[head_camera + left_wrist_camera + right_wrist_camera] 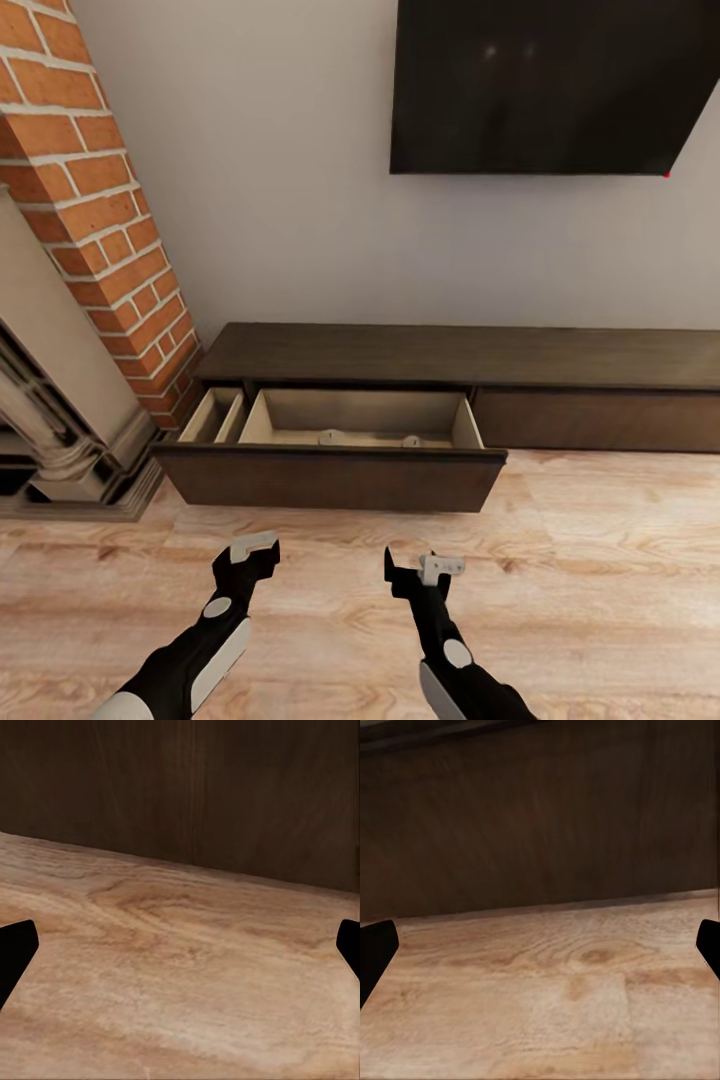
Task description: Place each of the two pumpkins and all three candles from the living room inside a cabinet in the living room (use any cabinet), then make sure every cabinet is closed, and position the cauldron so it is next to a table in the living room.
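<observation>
Both grippers, left [244, 556] and right [418, 572], are held spread and empty near the cabinet's [470, 355] pulled-out drawer [330, 478], where two candles [333, 437] are seen.

We find no readable text, label, brand, number or sign in any of the views. The flat black wall-mounted screen [545, 85] is blank, with only a tiny red dot at its lower right corner that carries no lettering. The long, low dark-brown wooden cabinet [460, 355] has plain fronts, and its open drawer with a light beige interior [330, 480] bears no marking. The red brick column [95, 200] and the light wood-grain floor [560, 560] are likewise unmarked.
</observation>
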Motion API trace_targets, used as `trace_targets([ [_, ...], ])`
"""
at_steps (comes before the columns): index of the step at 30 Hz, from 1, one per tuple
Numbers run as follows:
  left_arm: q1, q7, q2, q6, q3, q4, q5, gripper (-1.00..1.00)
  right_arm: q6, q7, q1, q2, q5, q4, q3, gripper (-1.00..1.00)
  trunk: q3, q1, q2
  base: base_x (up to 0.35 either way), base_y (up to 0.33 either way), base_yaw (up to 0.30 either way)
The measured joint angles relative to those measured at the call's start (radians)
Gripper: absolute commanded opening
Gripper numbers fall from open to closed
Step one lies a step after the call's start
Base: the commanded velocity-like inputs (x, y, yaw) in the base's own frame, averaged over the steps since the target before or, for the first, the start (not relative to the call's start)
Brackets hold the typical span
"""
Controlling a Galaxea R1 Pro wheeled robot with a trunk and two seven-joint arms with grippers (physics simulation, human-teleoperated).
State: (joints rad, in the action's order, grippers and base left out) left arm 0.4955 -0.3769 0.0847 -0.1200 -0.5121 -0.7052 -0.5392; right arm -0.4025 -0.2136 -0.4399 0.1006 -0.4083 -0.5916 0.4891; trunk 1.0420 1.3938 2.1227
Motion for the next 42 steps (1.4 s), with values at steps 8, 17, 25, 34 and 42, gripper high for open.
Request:
trace_targets([
  [8,0.000,0.000,-0.011,-0.009,0.001,-0.003,0.021,1.00,-0.087,0.002,-0.001,-0.006,-0.006,0.028,-0.002,1.00,0.025,0.031,0.056,0.000,0.000,0.000],
  [17,0.000,-0.001,-0.012,-0.032,0.002,-0.005,0.023,1.00,-0.143,0.003,-0.002,-0.013,-0.007,0.036,-0.051,1.00,0.053,0.065,0.119,0.000,0.000,0.000],
  [25,0.000,-0.001,-0.012,-0.040,0.009,-0.005,0.023,1.00,-0.261,0.002,-0.002,-0.018,-0.010,0.036,-0.068,1.00,0.078,0.096,0.175,0.000,0.000,0.000],
  [34,0.000,-0.004,-0.012,-0.095,0.002,-0.010,0.027,1.00,-0.296,0.003,-0.002,-0.017,-0.007,0.036,-0.069,1.00,0.107,0.130,0.238,0.000,0.000,0.000],
  [42,-0.001,-0.007,-0.016,-0.154,-0.001,-0.013,0.057,1.00,-0.295,0.004,-0.002,-0.013,-0.004,0.037,-0.067,1.00,0.107,0.130,0.238,0.000,0.000,0.000],
])
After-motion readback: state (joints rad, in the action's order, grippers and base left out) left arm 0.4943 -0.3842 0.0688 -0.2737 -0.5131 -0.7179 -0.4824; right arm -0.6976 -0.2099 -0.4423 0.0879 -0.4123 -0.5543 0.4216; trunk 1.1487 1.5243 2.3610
